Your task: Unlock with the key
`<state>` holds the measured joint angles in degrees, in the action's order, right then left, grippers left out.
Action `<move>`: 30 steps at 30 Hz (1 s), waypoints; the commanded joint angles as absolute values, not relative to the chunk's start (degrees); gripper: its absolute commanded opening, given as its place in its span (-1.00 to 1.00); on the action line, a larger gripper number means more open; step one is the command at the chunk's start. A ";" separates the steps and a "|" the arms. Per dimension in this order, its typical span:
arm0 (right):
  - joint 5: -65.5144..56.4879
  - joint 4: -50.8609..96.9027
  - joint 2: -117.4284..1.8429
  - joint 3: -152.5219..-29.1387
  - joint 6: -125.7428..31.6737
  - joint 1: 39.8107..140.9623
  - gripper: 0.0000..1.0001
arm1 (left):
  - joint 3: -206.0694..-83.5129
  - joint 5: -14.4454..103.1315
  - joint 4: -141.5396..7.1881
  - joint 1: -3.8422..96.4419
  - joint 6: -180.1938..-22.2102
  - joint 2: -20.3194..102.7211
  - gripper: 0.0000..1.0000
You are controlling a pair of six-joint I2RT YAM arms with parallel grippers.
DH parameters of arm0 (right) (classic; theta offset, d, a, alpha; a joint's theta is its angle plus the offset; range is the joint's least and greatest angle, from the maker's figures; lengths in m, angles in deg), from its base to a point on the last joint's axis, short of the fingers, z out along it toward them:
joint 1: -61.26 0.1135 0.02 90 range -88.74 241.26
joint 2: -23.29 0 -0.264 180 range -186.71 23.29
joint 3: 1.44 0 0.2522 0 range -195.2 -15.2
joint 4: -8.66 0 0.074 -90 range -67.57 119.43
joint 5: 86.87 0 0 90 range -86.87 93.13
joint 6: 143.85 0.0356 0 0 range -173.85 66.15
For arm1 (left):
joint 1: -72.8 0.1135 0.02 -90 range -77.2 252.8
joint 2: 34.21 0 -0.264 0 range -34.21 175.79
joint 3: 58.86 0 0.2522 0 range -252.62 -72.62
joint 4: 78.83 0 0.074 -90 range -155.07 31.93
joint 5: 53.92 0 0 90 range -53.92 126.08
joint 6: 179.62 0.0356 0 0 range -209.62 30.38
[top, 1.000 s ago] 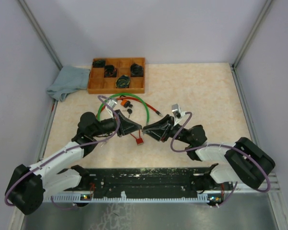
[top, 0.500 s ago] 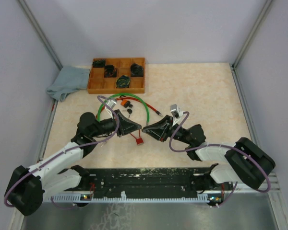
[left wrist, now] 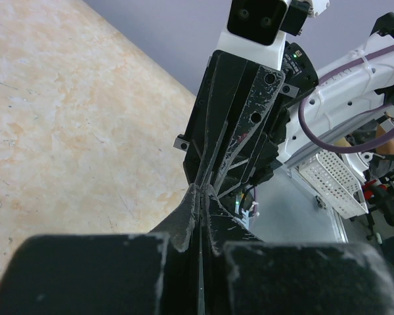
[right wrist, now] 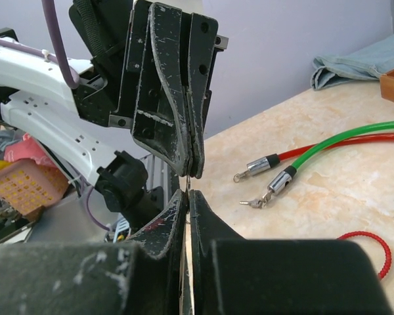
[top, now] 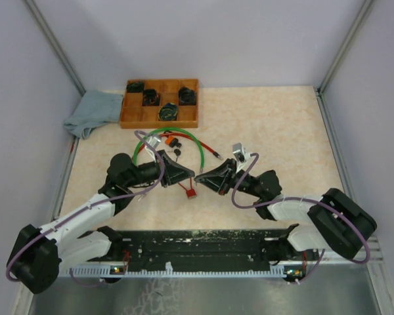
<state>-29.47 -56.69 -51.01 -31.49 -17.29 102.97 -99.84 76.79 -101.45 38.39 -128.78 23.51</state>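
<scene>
As both meet tip to tip above the bench (top: 276,125) | left gripper (top: 189,176) pinches thin key (right wrist: 186,186), red padlock (top: 191,192) below | right gripper (top: 200,177) clamped on same key | likely light, stiff, slippery: grip flat bow.

We see sm. red padlock (top: 192,192) lying flat, ctr of table's near half; black-headed keys (top: 177,153) loose further back, apart from it.

Beige marbled table (top: 269,125), green cable (right wrist: 354,136), red cable (right wrist: 341,146), brown tray (top: 144,123), grey-blue cloth (top: 92,111).
</scene>
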 commanded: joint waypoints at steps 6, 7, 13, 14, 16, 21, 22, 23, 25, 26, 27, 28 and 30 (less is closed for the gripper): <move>-31.85 -60.08 -51.24 -34.21 -17.52 102.64 -0.87 | -101.39 76.19 -103.12 37.64 -128.23 23.53 -1.00; -32.12 -60.15 -51.31 -34.31 -17.40 102.61 -0.84 | -101.30 76.02 -103.19 37.58 -128.20 23.49 -1.00; -32.99 -59.84 -51.63 -34.66 -16.88 102.60 -0.77 | -100.48 74.89 -103.97 37.52 -128.32 22.73 -1.00; -33.00 -59.92 -51.70 -34.72 -16.80 102.63 -0.77 | -100.33 74.80 -104.19 37.49 -128.37 22.67 -1.00; -33.22 -59.70 -51.91 -34.86 -16.68 102.65 -0.81 | -99.84 74.62 -105.09 37.47 -128.70 22.48 -1.00; -33.54 -59.60 -52.30 -34.73 -16.46 102.65 -1.00 | -99.23 74.28 -106.09 37.29 -128.91 22.00 -1.00; -33.48 -59.54 -52.09 -34.59 -16.53 102.66 -1.00 | -99.07 74.09 -106.07 37.29 -128.83 21.82 -1.00; -33.32 -59.43 -51.93 -34.47 -16.58 102.66 -1.00 | -98.96 73.91 -106.11 37.27 -128.82 21.72 -1.00; -33.01 -59.36 -51.63 -34.35 -16.35 102.67 -1.00 | -98.60 73.48 -106.22 37.29 -128.82 21.23 -1.00; -33.00 -59.40 -51.58 -34.36 -16.19 102.61 -0.85 | -98.30 73.18 -106.47 37.29 -128.88 20.99 -1.00; -33.01 -59.43 -51.37 -34.33 -16.01 102.65 -0.70 | -98.16 72.89 -106.78 37.29 -128.95 20.94 -1.00; -32.92 -59.56 -51.26 -34.35 -15.85 102.66 -0.59 | -97.95 72.50 -106.98 37.21 -129.08 20.79 -1.00; -32.99 -59.81 -51.05 -34.36 -15.38 102.66 -0.45 | -97.56 71.70 -107.29 37.20 -129.30 20.65 -1.00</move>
